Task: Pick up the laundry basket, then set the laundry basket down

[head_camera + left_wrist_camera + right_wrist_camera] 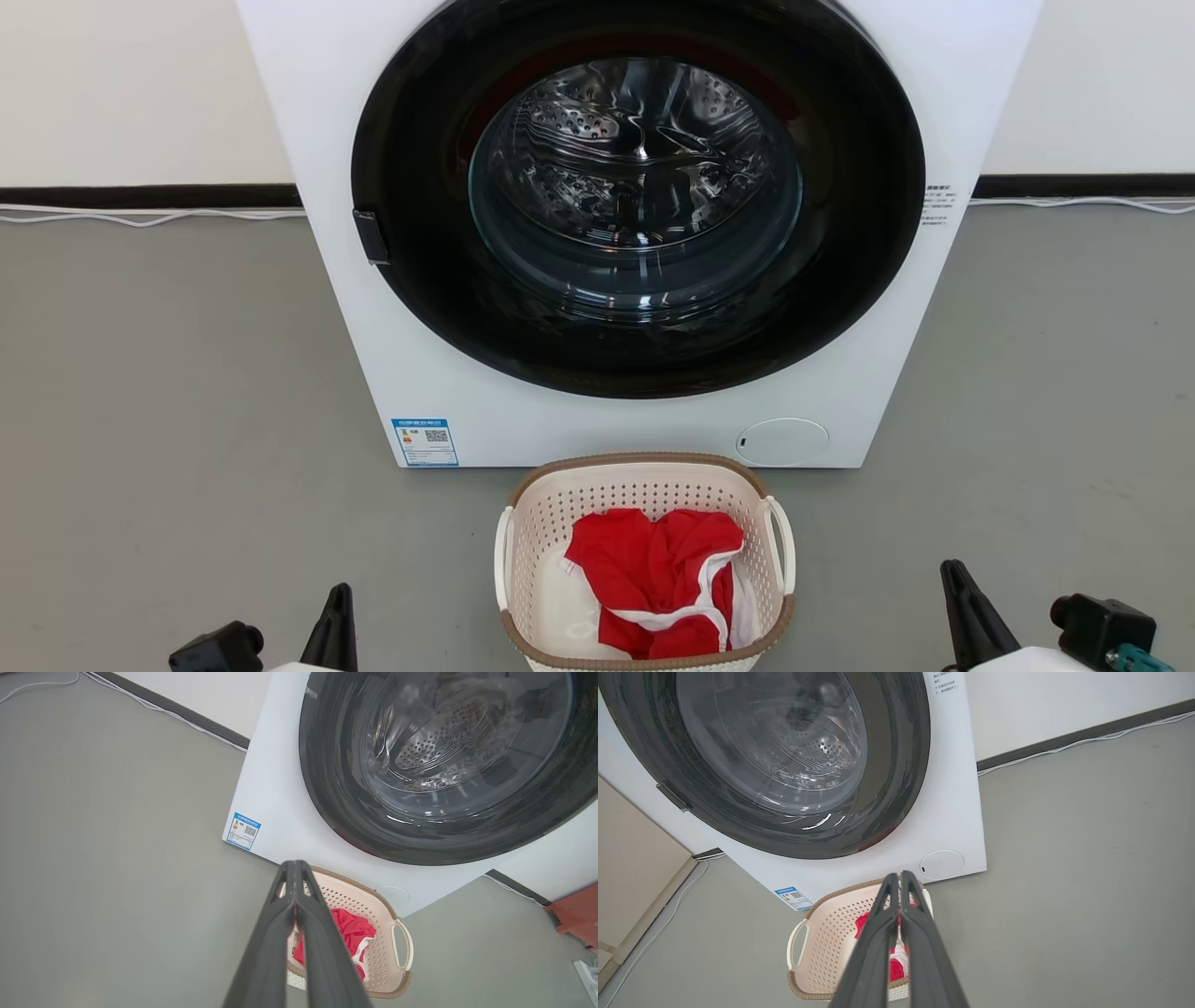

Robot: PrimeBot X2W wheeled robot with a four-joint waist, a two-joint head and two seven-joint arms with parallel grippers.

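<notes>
- The laundry basket point(653, 492) stands at bottom centre of the head view, just before the washing machine point(373, 355), with a red garment point(658, 579) inside.
- The left gripper point(293, 865) and right gripper point(900, 877) are both clenched on nothing, well apart from the basket.
- Best to open both, take the loop handles point(782, 546) evenly and lift level.
- The basket's near side is cut off below the rim at the frame bottom.

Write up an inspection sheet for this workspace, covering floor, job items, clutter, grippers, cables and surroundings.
Surface: grey floor, smooth.
Job's things: laundry basket on the floor before the washing machine, red cloth inside.
Clutter: reddish object at the left wrist view's edge, unclear.
Grippers: left gripper and right gripper shut, holding nothing, clear of the basket.
Cables: white cable along the wall's foot.
Surroundings: white wall, dark skirting.
</notes>
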